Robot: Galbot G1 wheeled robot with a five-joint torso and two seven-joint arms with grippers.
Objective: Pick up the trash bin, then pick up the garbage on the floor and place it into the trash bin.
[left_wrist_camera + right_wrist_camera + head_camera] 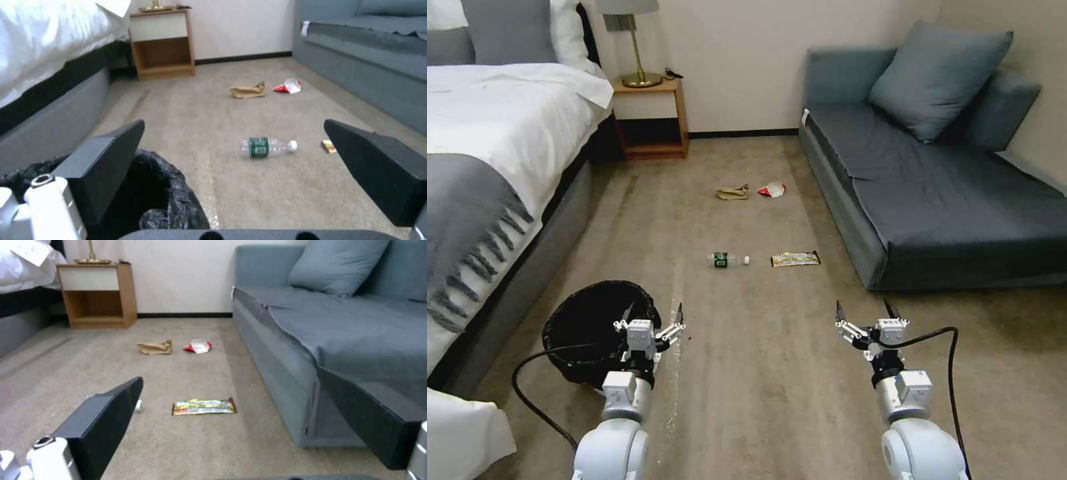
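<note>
Four garbage pieces (730, 259) lay on the floor (760, 400); one trash bin (587, 327) stood under the left gripper (654, 319). Left and right gripper (865, 313) jaws were spread, holding nothing.

Both arms reach forward and low, side by side and well apart — white forearms with black cables looping off each wrist. The left gripper (654, 315) points ahead with its jaws spread wide, dark fingers (103, 166) angled outward. The right gripper (867, 312) mirrors it — level, jaws likewise wide apart, gripping nothing.
</note>
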